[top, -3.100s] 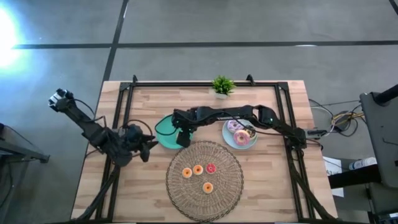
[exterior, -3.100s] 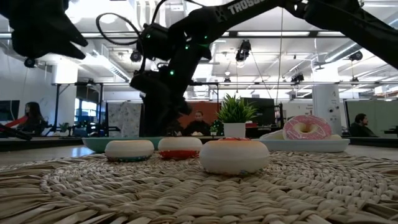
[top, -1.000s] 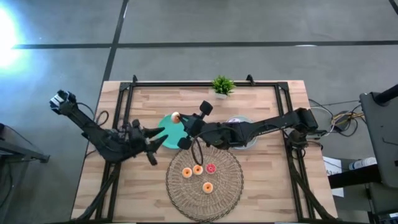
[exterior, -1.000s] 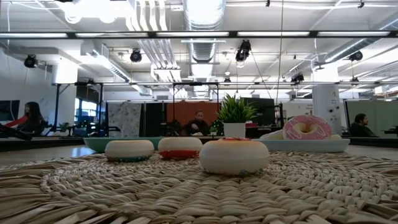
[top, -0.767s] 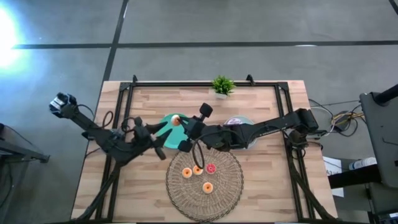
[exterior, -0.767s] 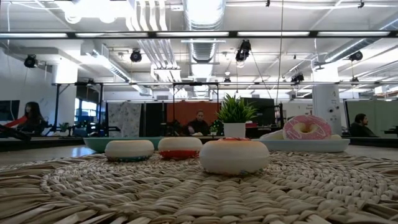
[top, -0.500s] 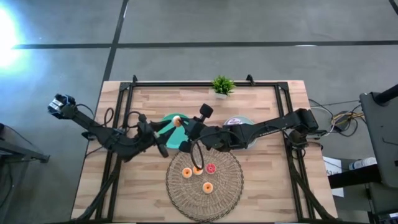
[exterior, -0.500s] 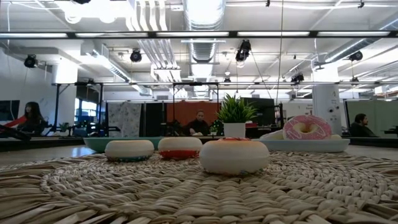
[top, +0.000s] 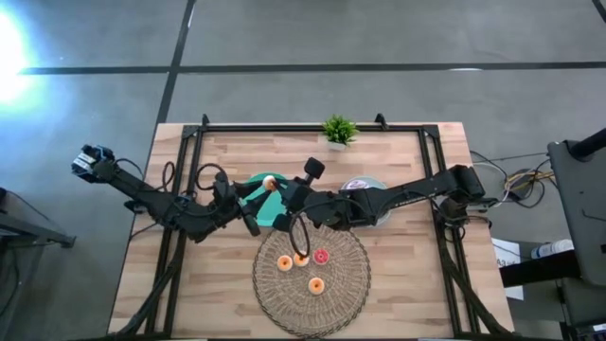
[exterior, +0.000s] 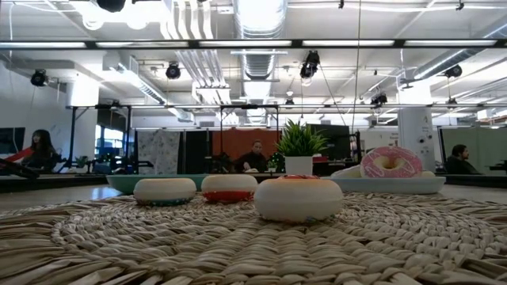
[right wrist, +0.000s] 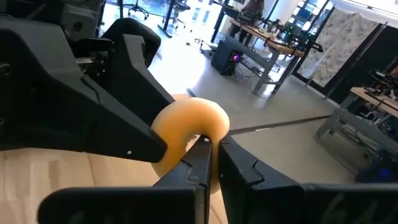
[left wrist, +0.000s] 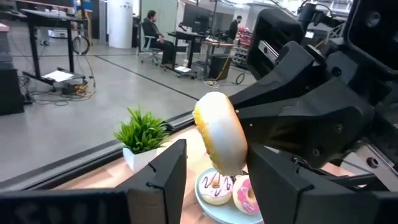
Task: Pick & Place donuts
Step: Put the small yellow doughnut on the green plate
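A small orange donut (top: 270, 184) hangs in the air above the teal plate (top: 248, 183), with my right gripper (right wrist: 216, 148) shut on it. My left gripper (left wrist: 216, 154) is open; its two fingers stand on either side of the donut's (left wrist: 220, 138) lower end, and I cannot tell whether they touch it. Several small orange and red donuts (top: 316, 285) lie flat on the wicker mat (top: 350, 289). Pink-frosted donuts (exterior: 391, 162) lie on the light-blue plate (exterior: 396, 186), which my right arm largely covers in the high view. My right gripper pinches the donut's ring (right wrist: 198, 148) between its two fingers, coming roughly level from the table's right side. The fingers themselves hide the exact spot. The donut stands on edge at the fingertips, lifted clear of the teal plate.
A small potted plant (top: 339, 130) stands at the table's far edge. A black frame (top: 189, 152) runs around the tabletop. The wicker mat fills the near middle. The two arms meet over the teal plate. People sit in the room beyond the table.
My left gripper has moved toward the table's right and far side, up to the donut held by my right gripper, and now has a finger on either side of it. My right gripper has shut on the donut and lifted it high over the teal plate.
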Robot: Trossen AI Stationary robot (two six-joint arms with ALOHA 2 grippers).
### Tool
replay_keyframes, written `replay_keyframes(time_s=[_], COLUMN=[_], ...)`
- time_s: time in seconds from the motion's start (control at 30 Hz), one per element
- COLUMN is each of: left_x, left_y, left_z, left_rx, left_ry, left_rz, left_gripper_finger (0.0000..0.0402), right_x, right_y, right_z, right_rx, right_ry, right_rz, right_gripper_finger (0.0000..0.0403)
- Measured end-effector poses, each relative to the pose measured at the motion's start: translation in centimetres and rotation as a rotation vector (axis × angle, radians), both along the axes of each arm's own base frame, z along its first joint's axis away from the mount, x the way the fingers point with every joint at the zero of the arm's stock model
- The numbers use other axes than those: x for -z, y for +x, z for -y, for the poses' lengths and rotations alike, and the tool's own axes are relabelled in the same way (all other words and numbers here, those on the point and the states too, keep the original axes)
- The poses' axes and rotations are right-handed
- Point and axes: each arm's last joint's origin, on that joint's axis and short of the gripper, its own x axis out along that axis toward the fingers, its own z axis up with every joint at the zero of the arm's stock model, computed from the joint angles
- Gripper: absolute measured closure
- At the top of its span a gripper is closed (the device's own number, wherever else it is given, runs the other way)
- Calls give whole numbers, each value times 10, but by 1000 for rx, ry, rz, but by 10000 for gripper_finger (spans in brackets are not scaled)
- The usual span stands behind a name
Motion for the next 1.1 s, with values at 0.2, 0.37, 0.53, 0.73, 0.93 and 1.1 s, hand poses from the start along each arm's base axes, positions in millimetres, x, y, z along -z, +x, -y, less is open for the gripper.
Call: replay_keyframes(time_s=[0.2, 0.37, 0.53, 0.73, 0.93, 1.1], left_x=[2, 6, 10, 26, 57, 93], left_y=[2, 2, 2, -3, -15, -18], left_z=[-2, -2, -3, -7, -16, -18], left_rx=[29, 32, 25, -21, -53, -7], left_ry=[8, 24, 43, 112, 159, 170], left_rz=[-23, -57, -100, -269, -542, -765], left_gripper_finger=[312, 384, 397, 399, 399, 399], right_x=[3, 10, 9, -8, -27, -40], right_y=[0, -2, -4, -20, -46, -64], right_z=[0, 0, 1, 2, 13, 26], right_rx=[-10, -48, -43, -44, 56, 124], right_ry=[66, 212, 236, 302, 327, 353], right_rz=[14, -1, 2, 21, 15, 28], right_gripper_finger=[389, 360, 289, 214, 183, 182])
